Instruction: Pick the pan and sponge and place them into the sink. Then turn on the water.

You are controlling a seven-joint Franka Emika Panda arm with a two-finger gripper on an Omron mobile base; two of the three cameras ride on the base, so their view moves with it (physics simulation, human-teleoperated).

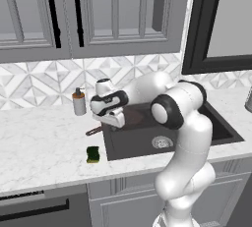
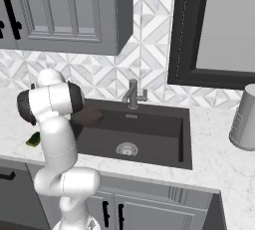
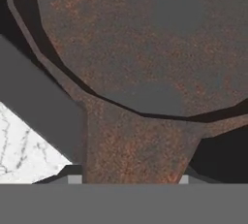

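- The bench (image 1: pixel 44 142), pale marble, runs under grey cabinets and carries a dark sink (image 1: pixel 216 127) set into it.
- The sink basin holds no sponge, and the drain (image 2: pixel 127 149) lies bare. The faucet (image 2: pixel 133 93) at the back runs no water, so that last step is not yet done.
- The white arm reaches across the sink's left rim, with its pincer (image 1: pixel 111 119) pointing down there.
- The pan (image 3: pixel 145 48), reddish-brown, fills the hand view from very close, its handle running down between the finger tips. From the base views it sits at the sink's left rear edge, its handle end (image 1: pixel 93 131) poking out over the bench. I judge it not yet set down in the basin.
- The pincer looks clenched on the pan's handle near the bowl, though the contact itself is hidden.
- The sponge (image 1: pixel 93 154), green and yellow, lies untouched on the bench, just left of the sink's front corner. It has yet to be moved.
- A soap bottle (image 1: pixel 78 102) stands by the wall.
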